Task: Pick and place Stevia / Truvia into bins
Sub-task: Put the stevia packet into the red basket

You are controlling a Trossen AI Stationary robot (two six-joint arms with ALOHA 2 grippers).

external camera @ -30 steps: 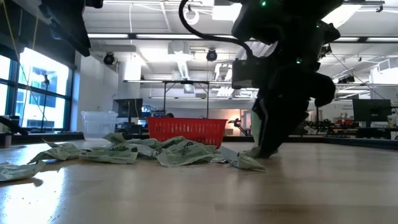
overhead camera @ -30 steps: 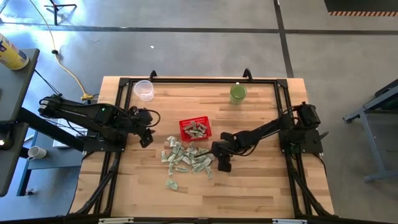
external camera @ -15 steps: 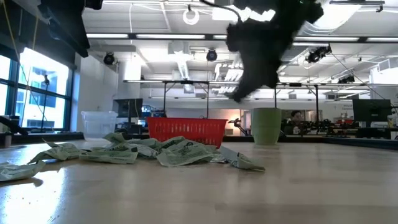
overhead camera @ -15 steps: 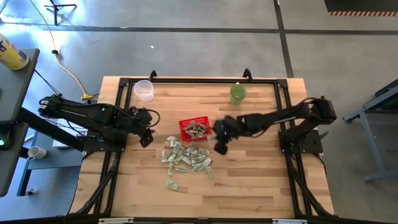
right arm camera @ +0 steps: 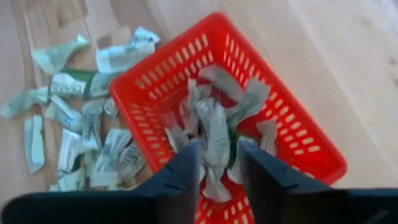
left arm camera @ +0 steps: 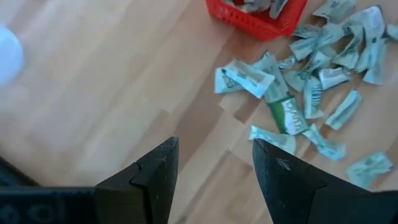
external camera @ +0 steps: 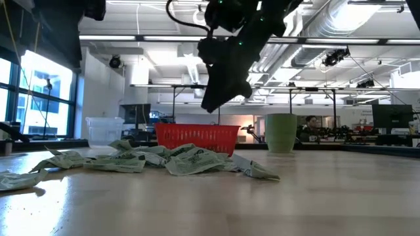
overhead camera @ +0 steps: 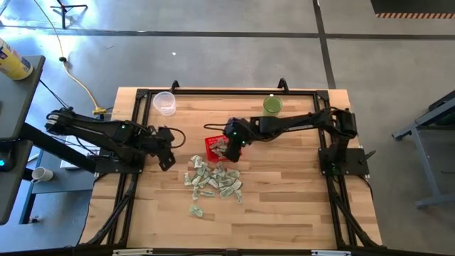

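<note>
**Right gripper brought over the red basket**

The right gripper is now being held above the red basket, having been carried there from the edge of the sachet pile, where it was down at the table 1 second earlier. This is being read as a delivery in progress. In the right wrist view, its fingers are being held slightly apart directly over the sachets already in the basket.

Whether a sachet is being released cannot be told, since the fingertips are blended with the heaped packets. The left gripper is being kept spread and empty over bare wood beside the pile. The basket's contents are being hidden by its wall in the low view.
</note>
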